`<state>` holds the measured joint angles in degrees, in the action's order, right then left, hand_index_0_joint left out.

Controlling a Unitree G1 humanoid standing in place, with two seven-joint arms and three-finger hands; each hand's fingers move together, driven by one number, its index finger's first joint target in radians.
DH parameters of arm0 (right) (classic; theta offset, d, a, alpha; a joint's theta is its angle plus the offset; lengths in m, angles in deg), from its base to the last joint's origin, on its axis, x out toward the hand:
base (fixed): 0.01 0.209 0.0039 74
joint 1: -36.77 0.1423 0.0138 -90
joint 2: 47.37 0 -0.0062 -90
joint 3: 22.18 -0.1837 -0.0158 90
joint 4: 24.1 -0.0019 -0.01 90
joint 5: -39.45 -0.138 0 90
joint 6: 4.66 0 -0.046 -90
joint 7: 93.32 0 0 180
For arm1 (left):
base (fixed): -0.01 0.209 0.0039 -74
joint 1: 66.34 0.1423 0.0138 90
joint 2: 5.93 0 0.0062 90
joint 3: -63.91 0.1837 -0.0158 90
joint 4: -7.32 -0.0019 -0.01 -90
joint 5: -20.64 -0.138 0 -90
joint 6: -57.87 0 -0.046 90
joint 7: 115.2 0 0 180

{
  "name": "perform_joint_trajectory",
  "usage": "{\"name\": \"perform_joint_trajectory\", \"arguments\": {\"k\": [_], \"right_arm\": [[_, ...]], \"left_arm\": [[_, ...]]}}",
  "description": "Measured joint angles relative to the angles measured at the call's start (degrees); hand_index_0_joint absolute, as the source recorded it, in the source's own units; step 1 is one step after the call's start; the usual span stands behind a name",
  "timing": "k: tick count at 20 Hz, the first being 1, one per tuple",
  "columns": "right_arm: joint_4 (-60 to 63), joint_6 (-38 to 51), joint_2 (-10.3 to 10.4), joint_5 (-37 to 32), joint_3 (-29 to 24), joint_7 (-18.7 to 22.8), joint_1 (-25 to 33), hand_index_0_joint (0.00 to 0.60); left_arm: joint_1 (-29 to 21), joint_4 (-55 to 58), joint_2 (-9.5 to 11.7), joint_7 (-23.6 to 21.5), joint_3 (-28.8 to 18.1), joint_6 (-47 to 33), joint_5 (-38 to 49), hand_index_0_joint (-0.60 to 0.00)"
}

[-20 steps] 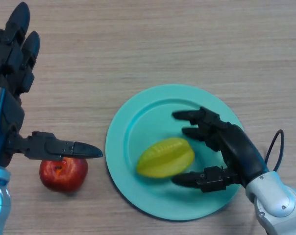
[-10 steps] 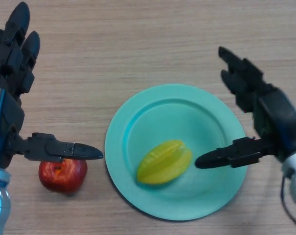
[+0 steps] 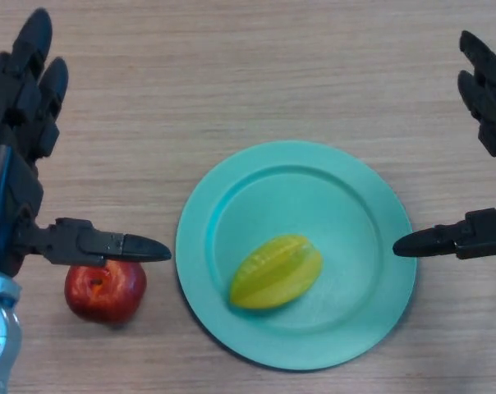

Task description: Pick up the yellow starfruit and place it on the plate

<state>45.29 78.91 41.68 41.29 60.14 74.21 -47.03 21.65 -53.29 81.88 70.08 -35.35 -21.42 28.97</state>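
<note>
Yellow and ridged, the starfruit lies on the teal plate, in its lower left part, long axis slanting from lower left to upper right. To its right, clear of the fruit, the right hand hangs spread wide and empty, thumb pointing left over the plate's rim. The left hand is also spread, its thumb above a red apple on the wooden desk.

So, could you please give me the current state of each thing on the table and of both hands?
starfruit: lying on the plate, not held.
plate: flat on the table, holding the starfruit only.
apple: on the table left of the plate, partly under the left thumb.
left hand: open, fingers straight.
right hand: open, off the plate's right edge.
</note>
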Motion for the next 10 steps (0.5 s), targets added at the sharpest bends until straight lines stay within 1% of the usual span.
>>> {"name": "perform_joint_trajectory", "arguments": {"k": [1,3,4,10], "right_arm": [[0.18,0.04,-0.10,-0.02,-0.10,0.85,0.00,0.000],[0.17,0.18,-0.10,-0.03,-0.07,1.15,0.22,0.000],[0.16,0.18,-0.09,-0.03,-0.06,1.15,0.24,0.000],[1.86,0.88,-0.10,-0.04,-0.10,1.15,0.49,0.000]], "left_arm": [[-0.28,-1.06,0.09,-0.02,0.00,0.00,0.03,0.000],[-1.13,-2.42,0.31,-0.33,0.00,0.00,0.51,0.000],[-1.43,-3.03,0.36,-0.61,0.00,0.00,2.37,0.000],[-3.25,-6.37,0.99,-1.33,0.59,-0.05,1.36,0.000]]}}
